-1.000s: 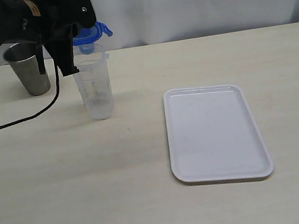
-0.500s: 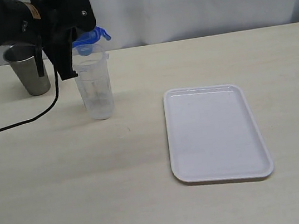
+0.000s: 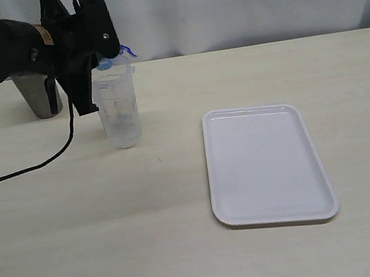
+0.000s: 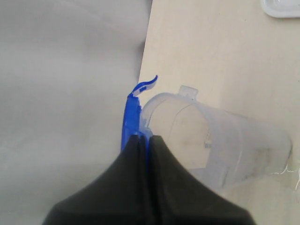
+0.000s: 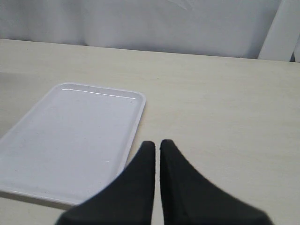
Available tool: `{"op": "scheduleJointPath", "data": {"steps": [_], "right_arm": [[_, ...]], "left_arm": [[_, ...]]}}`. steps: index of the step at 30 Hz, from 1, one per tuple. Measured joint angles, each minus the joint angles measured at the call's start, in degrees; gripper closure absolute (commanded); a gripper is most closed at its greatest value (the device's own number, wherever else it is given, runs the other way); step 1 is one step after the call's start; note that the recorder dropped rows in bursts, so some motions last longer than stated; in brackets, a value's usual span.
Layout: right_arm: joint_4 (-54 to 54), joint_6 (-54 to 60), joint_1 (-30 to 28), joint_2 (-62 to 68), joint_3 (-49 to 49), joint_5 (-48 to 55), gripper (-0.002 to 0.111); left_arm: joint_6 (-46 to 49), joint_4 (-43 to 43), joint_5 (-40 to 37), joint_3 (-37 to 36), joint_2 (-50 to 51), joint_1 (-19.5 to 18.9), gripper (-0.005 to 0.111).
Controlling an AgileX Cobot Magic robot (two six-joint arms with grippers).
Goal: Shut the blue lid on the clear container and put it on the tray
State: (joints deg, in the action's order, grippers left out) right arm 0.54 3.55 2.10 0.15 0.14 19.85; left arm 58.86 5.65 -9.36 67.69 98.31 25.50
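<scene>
The clear container (image 3: 119, 110) stands upright on the table at the back left, its open rim just under my left gripper (image 3: 105, 61). That gripper is shut on the blue lid (image 3: 121, 53), which it holds on edge right at the rim. In the left wrist view the blue lid (image 4: 131, 117) shows as a thin strip between the closed jaws of the left gripper (image 4: 146, 138), beside the clear container (image 4: 220, 145). The white tray (image 3: 265, 163) lies flat to the right. My right gripper (image 5: 155, 144) is shut on nothing, held above the table well to the right of the tray (image 5: 65, 140).
A grey steel cup (image 3: 40, 95) stands behind the left arm at the back left. A black cable (image 3: 29, 169) trails from that arm across the table to the left edge. A white cloth backdrop closes off the far side.
The left gripper has lowered the blue lid and tilted it on edge, from above the container down to its rim. The right arm has not moved.
</scene>
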Motion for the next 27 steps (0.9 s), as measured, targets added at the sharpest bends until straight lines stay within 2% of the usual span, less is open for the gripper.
{"op": "scheduleJointPath", "data": {"steps": [5,15,23,27], "right_arm": [[0.00,0.00,0.00,0.00,0.00,0.00,0.104],[0.00,0.00,0.00,0.00,0.00,0.00,0.104],[0.00,0.00,0.00,0.00,0.00,0.00,0.104],[0.00,0.00,0.00,0.00,0.00,0.00,0.104]], "left_arm": [[0.00,0.00,1.79,-0.09,0.00,0.00,0.107],[0.00,0.00,11.57,-0.09,0.00,0.00,0.107],[0.00,0.00,14.30,-0.09,0.00,-0.11,0.107],[0.29,0.00,15.95,-0.09,0.00,-1.42,0.107]]}}
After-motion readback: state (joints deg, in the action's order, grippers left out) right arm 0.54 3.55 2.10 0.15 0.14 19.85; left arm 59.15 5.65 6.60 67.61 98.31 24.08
